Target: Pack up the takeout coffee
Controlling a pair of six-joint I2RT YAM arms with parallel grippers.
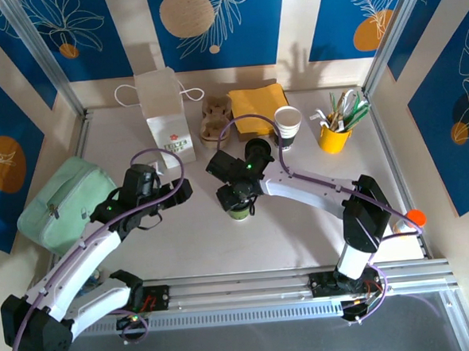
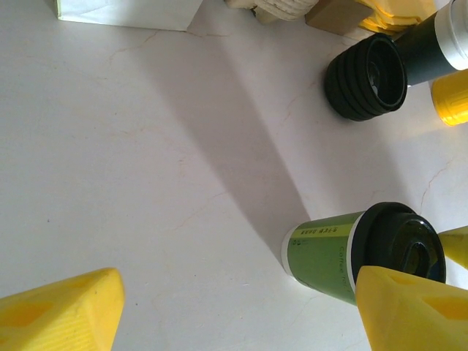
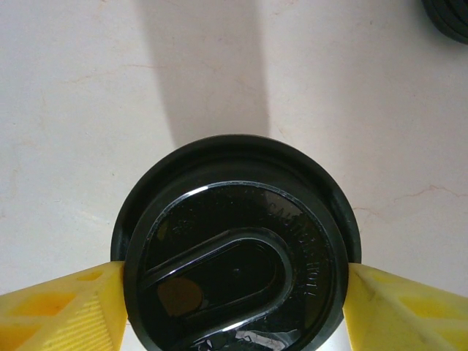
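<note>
Left gripper [image 1: 181, 191]: in front of the white paper bag [image 1: 167, 116], fingers [image 2: 62, 314] spread wide, holding nothing.
Takeout coffee [image 3: 234, 248]: upright on the table [image 1: 199, 245], in front of the paper bag and to its right, directly under the right gripper [image 1: 238, 201].
Right gripper grip: its yellow fingers [image 3: 62, 311] meet the lid's rim on both sides, clamped on the cup with no gap showing.
Left of the paper bag: a mint soft bag [image 1: 65, 202], near the table's edge.
Right of the paper bag: cardboard cup carrier [image 1: 215, 117], stacked black lids [image 2: 365, 77], yellow napkins [image 1: 256, 110], stacked cups [image 1: 287, 126], yellow utensil holder [image 1: 335, 133].
In the way: the black lids stand behind the coffee, between it and the napkins.
Open room: bare tabletop in front of the paper bag, out to the near rail [image 1: 304, 276].
</note>
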